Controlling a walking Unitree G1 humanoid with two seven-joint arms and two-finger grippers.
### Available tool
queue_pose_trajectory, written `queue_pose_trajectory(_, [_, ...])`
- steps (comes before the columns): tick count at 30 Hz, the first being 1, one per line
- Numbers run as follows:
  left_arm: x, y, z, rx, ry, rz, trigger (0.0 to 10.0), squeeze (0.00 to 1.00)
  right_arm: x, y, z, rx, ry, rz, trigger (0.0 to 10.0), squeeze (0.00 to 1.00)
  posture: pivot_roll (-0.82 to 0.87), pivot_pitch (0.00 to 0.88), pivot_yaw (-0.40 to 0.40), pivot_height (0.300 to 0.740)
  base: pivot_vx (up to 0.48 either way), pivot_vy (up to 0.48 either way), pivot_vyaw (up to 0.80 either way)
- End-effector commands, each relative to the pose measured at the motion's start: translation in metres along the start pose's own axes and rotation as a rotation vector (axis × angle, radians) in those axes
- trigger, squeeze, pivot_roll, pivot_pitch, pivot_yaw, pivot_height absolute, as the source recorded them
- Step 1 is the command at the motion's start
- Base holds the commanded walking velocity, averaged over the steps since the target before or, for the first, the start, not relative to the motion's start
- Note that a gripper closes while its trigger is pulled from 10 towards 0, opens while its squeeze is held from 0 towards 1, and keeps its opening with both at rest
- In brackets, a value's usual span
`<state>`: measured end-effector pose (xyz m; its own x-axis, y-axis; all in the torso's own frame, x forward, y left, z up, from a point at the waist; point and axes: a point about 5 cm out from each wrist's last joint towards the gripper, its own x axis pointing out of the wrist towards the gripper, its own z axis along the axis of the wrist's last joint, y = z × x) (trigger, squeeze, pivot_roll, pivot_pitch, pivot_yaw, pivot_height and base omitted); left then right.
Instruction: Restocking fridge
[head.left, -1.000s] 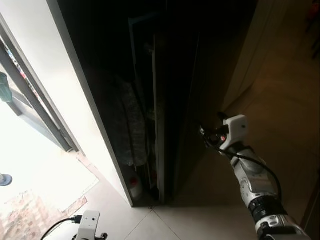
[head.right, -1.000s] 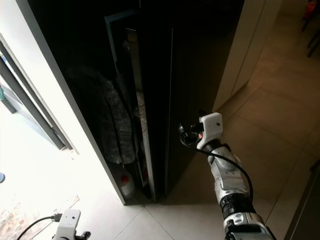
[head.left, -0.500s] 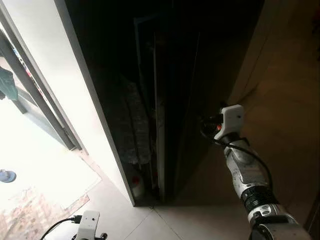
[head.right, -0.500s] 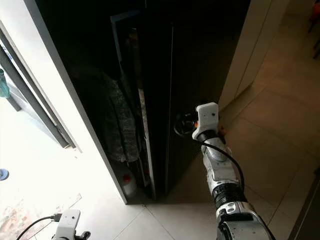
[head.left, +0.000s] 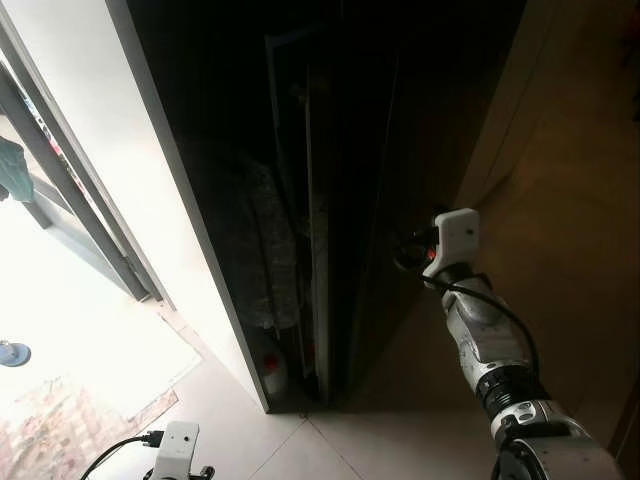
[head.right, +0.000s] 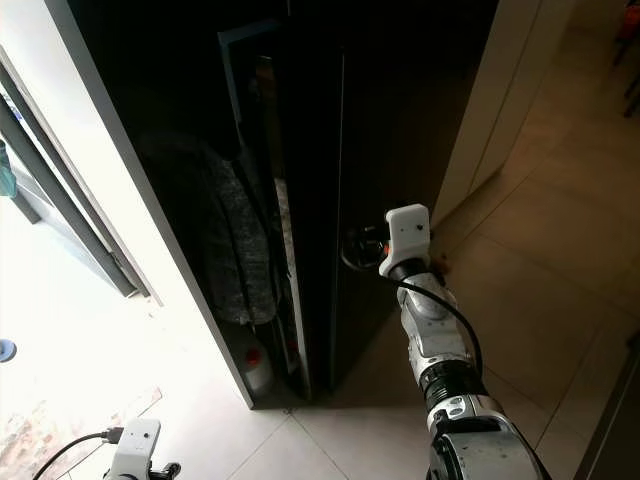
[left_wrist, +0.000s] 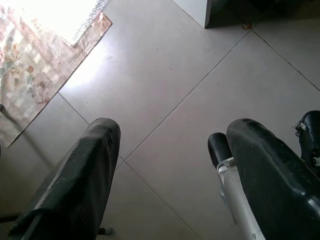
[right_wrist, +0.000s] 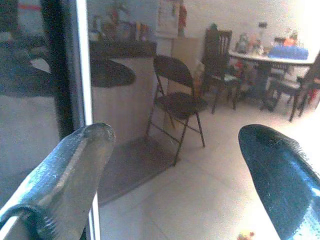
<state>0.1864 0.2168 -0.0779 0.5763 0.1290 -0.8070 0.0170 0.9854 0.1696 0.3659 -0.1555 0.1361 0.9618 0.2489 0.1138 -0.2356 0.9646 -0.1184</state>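
Now we see our right gripper (right_wrist: 175, 175) spread wide and grasping nothing, raised against the front edge of the dark fridge door (head.right: 385, 130), though contact is hard to make out. Our left gripper (left_wrist: 167, 165) hangs released over the floor tiles (left_wrist: 165, 75). Shadow dims the narrow opening beside the fridge door, where we can make out a grey cloth and a small bottle.

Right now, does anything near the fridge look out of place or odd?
Yes, mildly. A small bottle and a grey cloth sit wedged in the narrow gap beside the dark fridge, an unusual spot. The open right claw is at the fridge door.
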Motion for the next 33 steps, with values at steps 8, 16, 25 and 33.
queue_pose_trajectory(8, [-0.001, 0.005, -0.005, -0.006, 0.018, 0.021, 10.0, 0.00, 0.012, 0.021, 0.009, -0.007, -0.026, 0.086, 10.0, 0.00, -0.15, 0.000, 0.038, 0.740, 0.000, 0.000, 0.00])
queue_pose_trajectory(16, [-0.001, 0.006, -0.005, -0.001, 0.016, 0.024, 10.0, 0.00, 0.018, 0.035, 0.013, -0.010, -0.039, 0.140, 10.0, 0.00, -0.15, 0.000, 0.042, 0.740, 0.000, 0.000, 0.00])
queue_pose_trajectory(25, [-0.001, 0.006, -0.004, -0.003, 0.014, 0.022, 10.0, 0.00, 0.022, 0.041, 0.016, -0.006, -0.042, 0.165, 10.0, 0.00, -0.14, 0.000, 0.042, 0.740, 0.000, 0.000, 0.00])
queue_pose_trajectory(33, [-0.001, 0.006, -0.004, -0.011, 0.014, 0.026, 10.0, 0.00, 0.023, 0.044, 0.015, -0.013, -0.031, 0.188, 10.0, 0.00, -0.14, 0.000, 0.039, 0.740, 0.000, 0.000, 0.00])
